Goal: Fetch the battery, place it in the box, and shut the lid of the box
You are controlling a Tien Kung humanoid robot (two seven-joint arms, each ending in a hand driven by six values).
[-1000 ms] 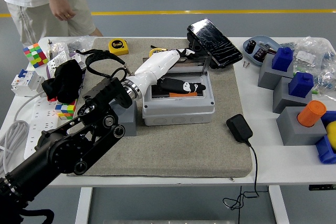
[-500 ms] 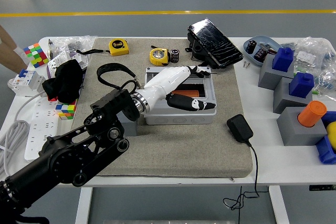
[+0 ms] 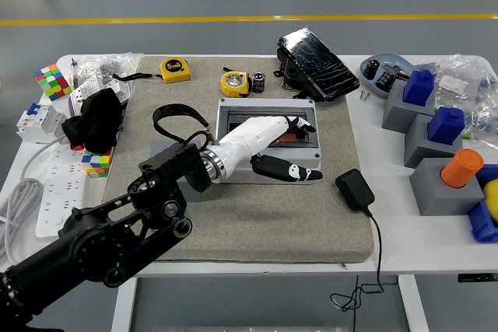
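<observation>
The grey box [image 3: 233,111] sits mid-mat, its windowed lid shut and a glossy black object at the far right corner. Something orange [image 3: 294,138] shows inside. A small black battery [image 3: 258,81] stands on the mat behind the box, beside a yellow tape measure [image 3: 234,83]. My left hand [image 3: 299,148], white with black fingers, lies across the box's front right part. Its fingers [image 3: 300,124] reach over the window and the thumb [image 3: 289,169] points right past the front wall. The hand is spread and I see nothing in it.
A black charger [image 3: 354,190] with its cable lies right of the box. A blue tray [image 3: 384,69] of small parts, blue blocks on grey stands [image 3: 419,89] and an orange cylinder [image 3: 461,167] fill the right. Left are a power strip [image 3: 53,196], puzzle cubes [image 3: 52,81] and black cloth [image 3: 96,118].
The person at the far left has left the view. My left hand has drawn back from the rear of the box toward its front right edge.
</observation>
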